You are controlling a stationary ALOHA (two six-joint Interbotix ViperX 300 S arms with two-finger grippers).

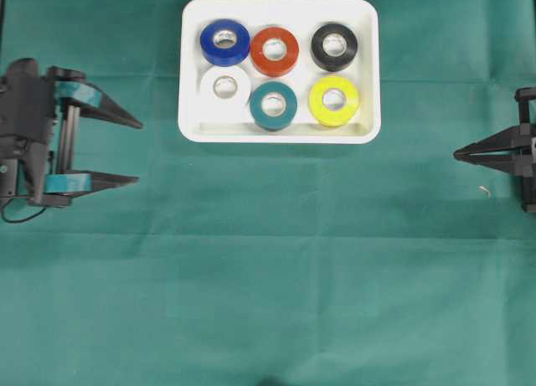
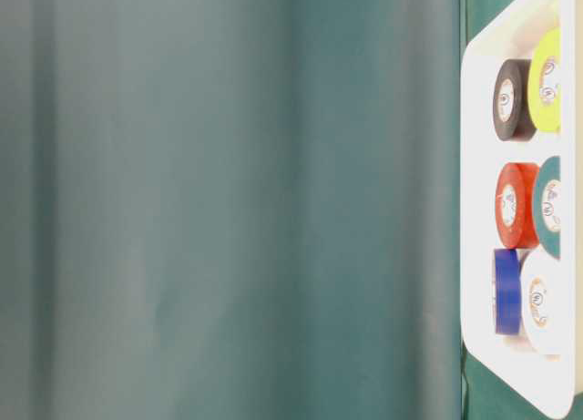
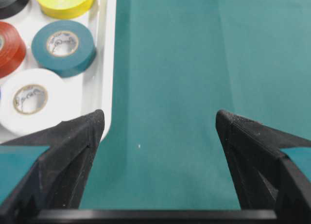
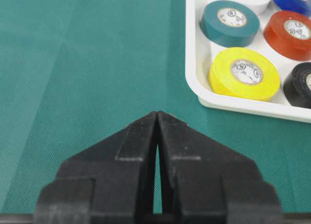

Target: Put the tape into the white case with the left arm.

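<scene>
The white case (image 1: 191, 68) lies at the top middle of the green cloth, and several tape rolls lie flat inside it: blue (image 1: 224, 42), red (image 1: 275, 51), black (image 1: 334, 46), white (image 1: 224, 88), teal (image 1: 273, 105) and yellow (image 1: 334, 100). My left gripper (image 1: 138, 153), with teal bands on its fingers, stands open at the left edge, empty, well apart from the case. In the left wrist view only bare cloth lies between its fingertips (image 3: 95, 121). My right gripper (image 1: 457, 156) is shut and empty at the right edge.
The green cloth (image 1: 268, 269) covers the whole table. In the left wrist view the case's rim (image 3: 109, 63) runs just beyond the left fingertip. A small pale speck (image 1: 484, 188) lies near the right gripper.
</scene>
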